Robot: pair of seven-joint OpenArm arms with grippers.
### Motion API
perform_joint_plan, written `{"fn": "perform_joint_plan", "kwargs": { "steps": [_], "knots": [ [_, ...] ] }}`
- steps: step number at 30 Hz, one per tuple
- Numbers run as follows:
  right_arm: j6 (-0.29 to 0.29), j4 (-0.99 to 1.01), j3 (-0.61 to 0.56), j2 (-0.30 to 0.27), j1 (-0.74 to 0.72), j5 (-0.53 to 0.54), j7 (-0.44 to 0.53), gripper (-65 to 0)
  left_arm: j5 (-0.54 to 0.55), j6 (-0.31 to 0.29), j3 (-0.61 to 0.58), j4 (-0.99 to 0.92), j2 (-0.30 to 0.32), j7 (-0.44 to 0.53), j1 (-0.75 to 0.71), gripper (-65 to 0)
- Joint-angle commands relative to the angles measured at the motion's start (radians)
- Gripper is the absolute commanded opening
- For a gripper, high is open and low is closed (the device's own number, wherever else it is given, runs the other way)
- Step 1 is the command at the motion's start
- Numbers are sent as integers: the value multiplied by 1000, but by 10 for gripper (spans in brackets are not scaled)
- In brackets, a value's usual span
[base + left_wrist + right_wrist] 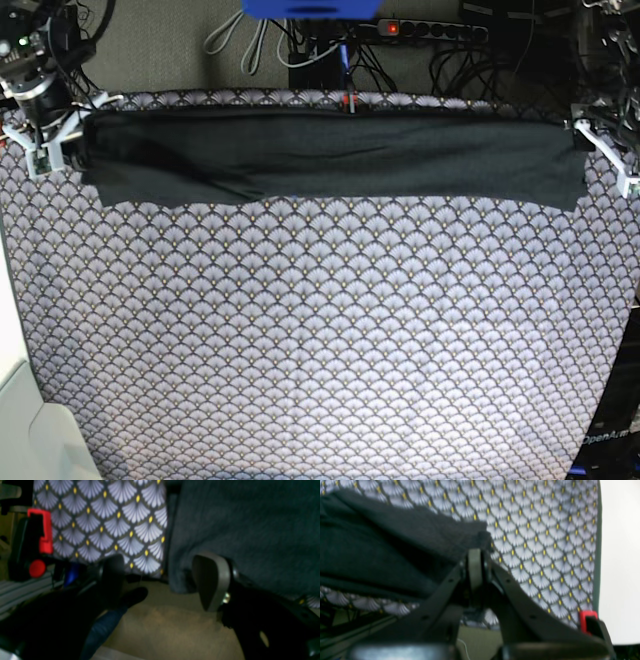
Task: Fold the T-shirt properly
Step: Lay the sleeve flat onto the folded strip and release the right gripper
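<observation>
Base view, near edge: we see the table's grey scallop-patterned tablecloth [320,350] bare across the whole near and middle part.
Base view, far edge: the T-shirt [330,155] lies as one long dark band across the far side of the table, stretched from one end effector to the other, with soft wrinkles toward the view's left.
Right end effector [48,148]: at the view's left end of the T-shirt, at the table's far corner.
Left end effector [610,150]: at the view's right end of the T-shirt, by the table's edge.
Behind the table: a tangle of cables and a power strip [430,30] on the floor.
Right wrist view: our right end effector [475,555] has its fingers pressed together, pinching a corner of the T-shirt [382,545]; the cloth runs off to the left, lifted a little over the tablecloth [545,542].
Left wrist view: our left end effector [162,580] stands wide apart and grips nothing; its pale fingertip [212,580] sits right at the hem of the T-shirt [245,530], though we cannot tell whether it touches.
Left wrist view, other side: the dark finger [112,572] hangs over the edge of the tablecloth [105,522], with a red clamp [42,532] further left.
</observation>
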State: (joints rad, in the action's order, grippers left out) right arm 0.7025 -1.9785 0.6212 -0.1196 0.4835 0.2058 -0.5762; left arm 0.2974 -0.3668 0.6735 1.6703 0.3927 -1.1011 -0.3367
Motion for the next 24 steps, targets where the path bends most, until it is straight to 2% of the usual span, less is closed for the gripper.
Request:
{"fn": "perform_joint_plan", "kwargs": {
  "steps": [1,9,17,24],
  "knots": [
    [-4,-20,19,-10,-1,10,28,-650,1,4,9,12,19,8,4,-200],
    [-4,-18,18,-7,50,14,28,-650,1,4,9,12,19,8,6,-200],
    [-4,-18,-5,34,77,14,28,-650,1,4,9,12,19,8,6,-200],
    [-4,-14,-2,39,99,14,29,-650,1,4,9,12,19,8,6,-200]
  ]
}}
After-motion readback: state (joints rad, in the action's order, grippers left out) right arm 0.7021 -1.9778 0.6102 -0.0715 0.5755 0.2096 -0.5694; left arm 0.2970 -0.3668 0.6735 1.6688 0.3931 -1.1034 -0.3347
